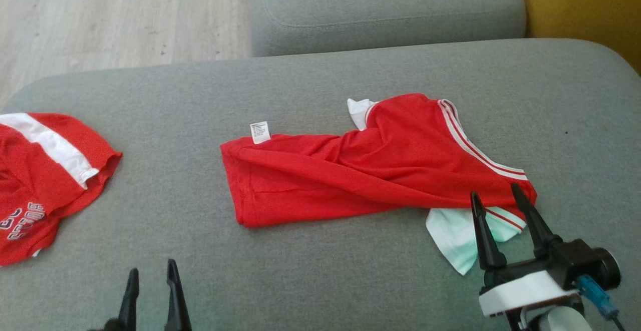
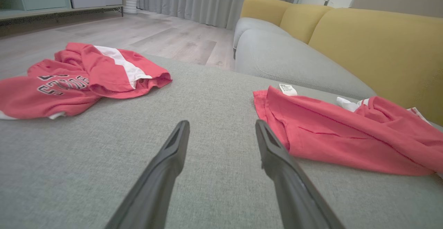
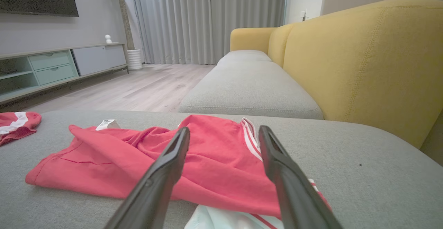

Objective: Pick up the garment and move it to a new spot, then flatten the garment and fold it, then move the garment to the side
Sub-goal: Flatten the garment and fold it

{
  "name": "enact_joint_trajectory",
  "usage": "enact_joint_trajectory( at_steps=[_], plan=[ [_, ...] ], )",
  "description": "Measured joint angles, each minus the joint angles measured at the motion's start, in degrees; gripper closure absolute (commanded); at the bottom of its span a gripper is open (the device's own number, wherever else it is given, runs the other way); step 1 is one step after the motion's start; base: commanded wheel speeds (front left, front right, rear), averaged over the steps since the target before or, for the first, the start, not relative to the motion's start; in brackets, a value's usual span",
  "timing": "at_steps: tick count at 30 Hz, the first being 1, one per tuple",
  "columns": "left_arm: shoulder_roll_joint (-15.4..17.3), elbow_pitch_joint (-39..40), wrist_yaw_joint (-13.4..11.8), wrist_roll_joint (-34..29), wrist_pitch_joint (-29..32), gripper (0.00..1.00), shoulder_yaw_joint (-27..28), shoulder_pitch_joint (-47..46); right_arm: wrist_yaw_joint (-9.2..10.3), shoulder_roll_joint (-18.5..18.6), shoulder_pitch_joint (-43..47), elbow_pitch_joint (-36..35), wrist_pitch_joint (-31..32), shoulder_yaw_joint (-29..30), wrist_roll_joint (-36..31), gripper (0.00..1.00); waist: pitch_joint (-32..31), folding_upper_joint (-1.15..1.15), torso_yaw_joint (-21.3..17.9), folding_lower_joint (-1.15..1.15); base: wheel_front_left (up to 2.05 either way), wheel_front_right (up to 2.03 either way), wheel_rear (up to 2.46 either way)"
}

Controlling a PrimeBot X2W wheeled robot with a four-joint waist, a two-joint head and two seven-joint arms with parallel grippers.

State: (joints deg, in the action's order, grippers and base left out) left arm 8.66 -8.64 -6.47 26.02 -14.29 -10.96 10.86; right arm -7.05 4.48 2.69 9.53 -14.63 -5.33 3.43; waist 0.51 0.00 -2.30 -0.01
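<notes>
Hovering at the bottom left of the head view, my left gripper [image 1: 152, 266] holds its two dark fingers spread apart with nothing between them, and only the grey seat cushion [image 1: 300, 281] lies beneath. The red garment [image 1: 360, 171] lies rumpled across the middle of that view, running from the centre toward the lower right. A white care label [image 1: 260, 131] sticks up at its upper left corner, and white-striped trim [image 1: 470, 145] runs down its right edge. A pale mint-white fold [image 1: 450, 236] pokes out from under its lower right end.

At the lower right, my right gripper [image 1: 494, 190] is wide open and grips nothing, its fingertips poised over the garment's striped corner. I cannot tell whether the tips touch the cloth. In the right wrist view the red fabric spreads under and between the two fingers.

A second red garment [image 1: 45, 171], with a white band and lettering, lies at the left edge of the head view, well apart from the first. A wooden floor [image 1: 100, 15] fills the upper left, another grey cushion [image 1: 385, 10] the top centre, and a yellow backrest [image 1: 586, 5] the upper right.
</notes>
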Motion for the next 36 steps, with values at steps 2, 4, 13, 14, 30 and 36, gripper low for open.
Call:
enact_joint_trajectory(
  at_steps=[2, 4, 13, 14, 30, 36],
  plan=[
    [-0.6, 1.5, 0.8, -1.8, 0.0, 0.00, 0.7, 1.9, 0.00, 0.0, 0.5, -0.1, 0.0, 0.0, 0.0, 0.00, -0.2, 0.00, 0.5, 0.00, 0.00, 0.00, 0.00],
    [-1.3, 2.2, 1.5, -3.4, 0.0, 0.00, 1.6, 3.0, 0.00, 0.0, 0.6, -0.2, 0.0, 0.0, 0.0, 0.00, -0.3, 0.00, 0.8, 0.00, 0.00, 0.00, 0.00],
    [-2.8, -1.3, 6.3, -7.4, 0.0, 0.00, 1.1, -0.8, 0.00, 0.1, 0.3, -0.5, 0.0, -1.4, 0.0, 0.00, 1.4, 0.00, -0.4, 0.01, 0.00, 0.00, 0.00],
    [-3.1, -2.5, 6.6, -7.4, 0.1, 0.00, 0.5, -2.9, 0.00, 0.2, 0.1, -0.6, 0.0, -1.5, 0.0, 0.00, 1.9, 0.00, -0.7, 0.01, 0.00, 0.00, 0.00],
    [-5.5, -22.4, 6.4, -2.1, 12.4, 0.00, -1.8, -25.8, 0.00, 0.2, -3.4, -0.7, 0.0, -2.4, 0.0, 0.00, 7.3, 0.00, -7.1, 0.02, 0.00, 0.00, 0.00],
    [-5.5, -25.0, 7.0, -1.8, 12.6, 0.04, -2.0, -26.2, 0.00, 0.2, -3.4, -0.7, 0.0, -2.0, 0.0, 0.00, 8.0, 0.00, -7.7, 0.02, 0.00, 0.00, 0.00]
  ],
)
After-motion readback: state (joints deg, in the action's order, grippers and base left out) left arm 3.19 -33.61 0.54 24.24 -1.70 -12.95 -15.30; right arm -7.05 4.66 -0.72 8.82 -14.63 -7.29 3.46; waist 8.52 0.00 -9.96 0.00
